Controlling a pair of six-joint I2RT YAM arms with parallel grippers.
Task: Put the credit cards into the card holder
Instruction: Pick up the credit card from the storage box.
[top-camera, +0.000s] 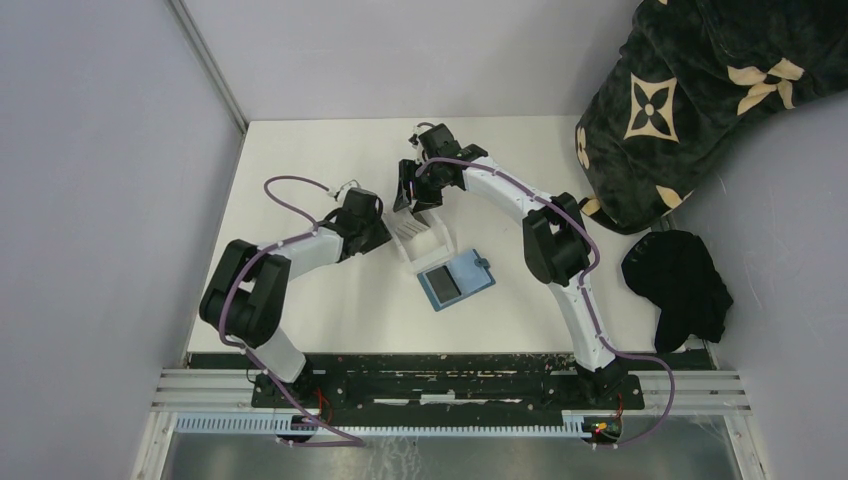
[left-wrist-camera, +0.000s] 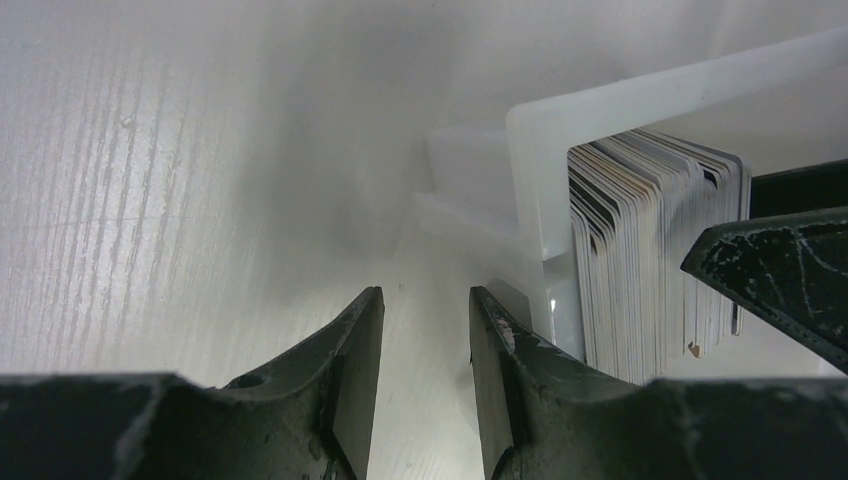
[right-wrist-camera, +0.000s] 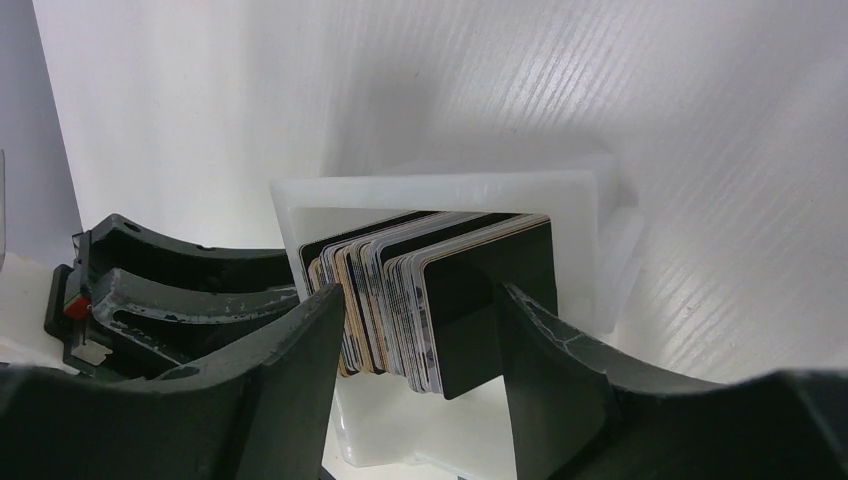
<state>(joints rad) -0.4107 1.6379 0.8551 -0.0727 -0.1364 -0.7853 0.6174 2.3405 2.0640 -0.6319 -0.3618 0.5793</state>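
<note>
The credit cards (right-wrist-camera: 440, 290) stand on edge as a thick stack in a clear plastic tray (right-wrist-camera: 590, 210); they show in the left wrist view as a fan of card edges (left-wrist-camera: 640, 260). My right gripper (right-wrist-camera: 420, 295) reaches down over the tray (top-camera: 428, 243) with its jaws open on either side of the stack, close to the outer cards. My left gripper (left-wrist-camera: 427, 300) is open just left of the tray wall (left-wrist-camera: 530, 170), with only bare table between its fingers. The teal card holder (top-camera: 457, 279) lies open on the table in front of the tray.
A dark patterned blanket (top-camera: 690, 90) hangs over the table's back right corner. A black cloth (top-camera: 680, 285) lies off the right edge. A grey wall runs along the left side, and the arms' mounting rail (top-camera: 450, 385) crosses the near edge.
</note>
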